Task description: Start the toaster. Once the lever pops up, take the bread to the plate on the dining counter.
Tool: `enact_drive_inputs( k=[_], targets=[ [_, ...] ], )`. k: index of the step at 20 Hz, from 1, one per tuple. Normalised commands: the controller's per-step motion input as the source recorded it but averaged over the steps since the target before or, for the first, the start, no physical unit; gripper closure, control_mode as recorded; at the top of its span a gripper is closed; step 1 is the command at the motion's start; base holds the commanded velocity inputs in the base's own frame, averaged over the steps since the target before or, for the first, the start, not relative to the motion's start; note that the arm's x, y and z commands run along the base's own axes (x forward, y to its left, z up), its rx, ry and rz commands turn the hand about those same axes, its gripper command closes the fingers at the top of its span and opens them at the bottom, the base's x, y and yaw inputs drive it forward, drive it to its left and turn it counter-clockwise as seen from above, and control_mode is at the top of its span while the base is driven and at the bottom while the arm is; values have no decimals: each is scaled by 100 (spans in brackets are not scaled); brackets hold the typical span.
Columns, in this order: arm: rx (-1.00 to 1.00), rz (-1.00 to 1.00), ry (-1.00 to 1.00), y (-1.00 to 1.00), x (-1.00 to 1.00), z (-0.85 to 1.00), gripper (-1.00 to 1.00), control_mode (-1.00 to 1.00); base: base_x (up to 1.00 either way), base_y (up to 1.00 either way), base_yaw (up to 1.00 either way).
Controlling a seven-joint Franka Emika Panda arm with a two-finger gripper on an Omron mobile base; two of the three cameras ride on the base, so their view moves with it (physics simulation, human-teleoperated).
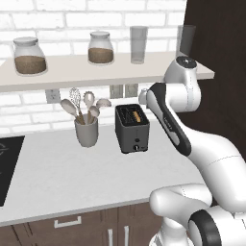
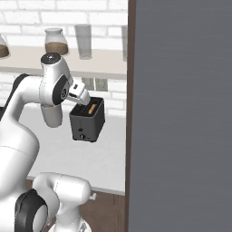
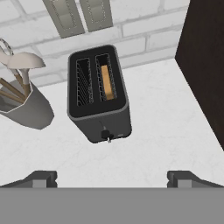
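The dark grey toaster (image 1: 132,129) (image 2: 87,121) stands on the light grey worktop (image 1: 72,178) against the white brick wall. One slice of bread (image 3: 106,82) (image 1: 138,116) sits sunk in the right-hand slot as the hand view shows it. The other slot is empty. A small lever knob (image 3: 106,135) sits low on the toaster's (image 3: 98,94) narrow front face. My gripper (image 3: 112,179) (image 2: 85,99) hovers above the toaster's front, open, with nothing between its fingers. The plate and the dining counter are out of view.
A grey utensil holder (image 1: 87,130) (image 3: 27,108) with spoons and a whisk stands just left of the toaster. A tall dark cabinet side (image 3: 205,57) (image 2: 181,113) rises close on the right. A shelf (image 1: 96,69) with jars runs above, and a black cooktop (image 1: 7,163) lies far left.
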Motion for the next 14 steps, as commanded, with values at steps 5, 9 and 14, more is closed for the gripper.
enact_drive_inputs(
  k=[5,9,14],
  targets=[
    [0,0,0,0,0,0,-100,-100,0,0,0],
    [0,0,0,0,0,0,-100,-100,0,0,0],
    [0,0,0,0,0,0,-100,-100,0,0,0]
  ],
)
